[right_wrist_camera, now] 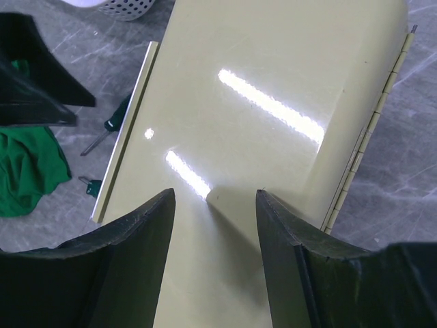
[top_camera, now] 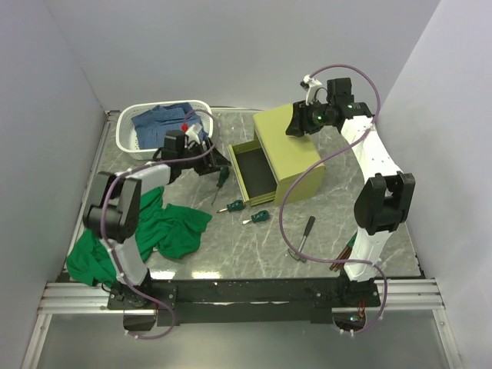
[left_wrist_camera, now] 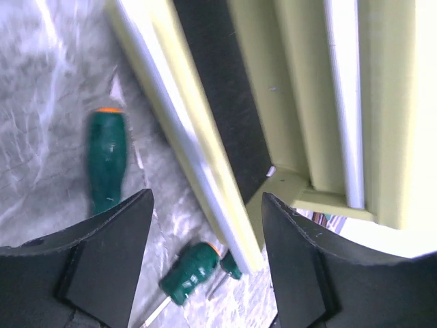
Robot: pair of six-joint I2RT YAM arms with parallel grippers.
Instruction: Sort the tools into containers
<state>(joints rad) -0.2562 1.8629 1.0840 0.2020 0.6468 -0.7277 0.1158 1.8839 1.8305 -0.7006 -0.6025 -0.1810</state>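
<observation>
The olive-yellow tool chest [top_camera: 296,142] stands at the back centre with one drawer [top_camera: 254,173] pulled out towards the left. My left gripper [top_camera: 215,164] hangs open and empty beside the olive-yellow drawer front [left_wrist_camera: 181,123]. A long green-handled screwdriver [top_camera: 221,181] [left_wrist_camera: 107,157] lies on the table just under it. Two stubby screwdrivers [top_camera: 233,206] [top_camera: 260,218] lie nearer the front; in the left wrist view both show between the fingers. A black-handled hammer [top_camera: 305,237] lies front right. My right gripper [top_camera: 296,123] [right_wrist_camera: 215,195] is open above the chest's lid [right_wrist_camera: 273,82], holding nothing.
A white lattice basket [top_camera: 127,134] with blue cloth stands at the back left. A green cloth [top_camera: 165,231] is heaped by the left arm's base. A purple cable [top_camera: 283,207] loops down in front of the chest. Walls close in the table on three sides.
</observation>
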